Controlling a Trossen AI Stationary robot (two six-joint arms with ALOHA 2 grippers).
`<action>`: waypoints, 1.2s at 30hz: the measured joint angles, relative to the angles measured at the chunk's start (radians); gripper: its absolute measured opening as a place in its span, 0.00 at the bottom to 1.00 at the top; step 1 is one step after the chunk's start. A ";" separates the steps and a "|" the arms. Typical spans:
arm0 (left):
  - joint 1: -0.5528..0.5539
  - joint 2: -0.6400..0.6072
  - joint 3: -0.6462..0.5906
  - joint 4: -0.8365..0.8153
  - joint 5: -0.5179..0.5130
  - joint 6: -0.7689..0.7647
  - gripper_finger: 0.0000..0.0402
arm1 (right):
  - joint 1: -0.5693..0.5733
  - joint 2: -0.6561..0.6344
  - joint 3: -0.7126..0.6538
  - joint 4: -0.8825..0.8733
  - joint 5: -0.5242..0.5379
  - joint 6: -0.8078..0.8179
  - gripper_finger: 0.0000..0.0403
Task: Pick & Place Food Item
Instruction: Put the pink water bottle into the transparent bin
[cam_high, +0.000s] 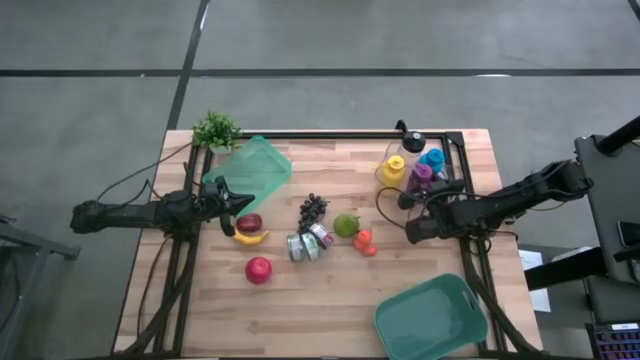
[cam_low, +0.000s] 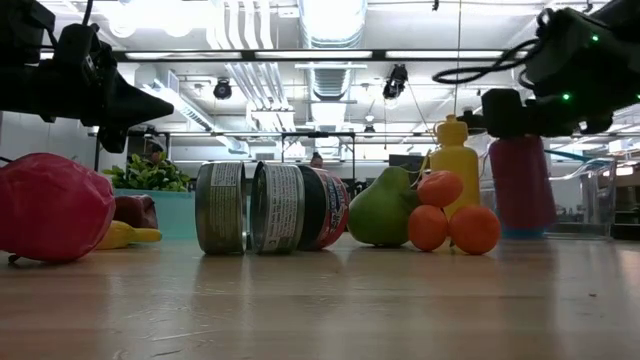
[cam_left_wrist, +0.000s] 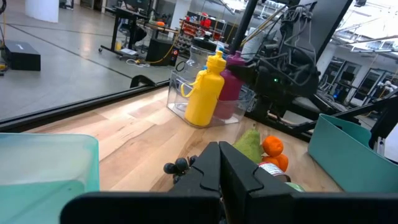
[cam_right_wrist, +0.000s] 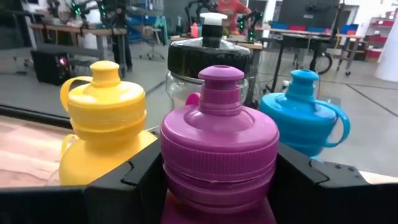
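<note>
Right gripper (cam_right_wrist: 217, 180) is clamped on the purple bottle (cam_right_wrist: 219, 146), one finger either side just under the cap — grasp looks made, so I'd call this the end of the pick, lift just begun. The bottle is still in the clear holder (cam_left_wrist: 186, 93) at the right rear of the table (cam_high: 330, 290), packed tight with the yellow bottle (cam_right_wrist: 102, 124), the blue bottle (cam_right_wrist: 305, 121) and a black-lidded bottle (cam_right_wrist: 208, 62). My read: next move needs a straight vertical pull to clear the neighbours and holder wall, then travel to a teal bin (cam_high: 430, 318) at the front right, though the pictures don't say which bin is the target. Odd mismatch: task says food item, grip is on a bottle. Left gripper (cam_high: 238, 203) is fully closed, empty, hovering by the second teal bin (cam_high: 255, 170) just above the dark apple (cam_high: 249, 222) and banana (cam_high: 250, 238). Mid-table clutter: grapes (cam_high: 313, 208), cans (cam_high: 308, 242), pear (cam_high: 346, 225), small oranges (cam_high: 363, 241), red fruit (cam_high: 258, 269) — none in the direct path to the front bin. Plant (cam_high: 216, 130) at the rear left corner.
</note>
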 joint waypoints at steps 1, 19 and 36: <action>0.000 0.000 0.000 0.000 0.000 0.000 0.00 | 0.006 0.000 -0.009 0.011 0.011 0.003 0.51; 0.000 0.000 0.000 0.000 0.000 0.000 0.00 | 0.057 -0.001 -0.098 0.172 0.046 -0.085 0.52; 0.000 0.000 0.000 0.000 0.000 0.000 0.00 | 0.057 0.000 -0.090 0.168 0.024 -0.108 0.62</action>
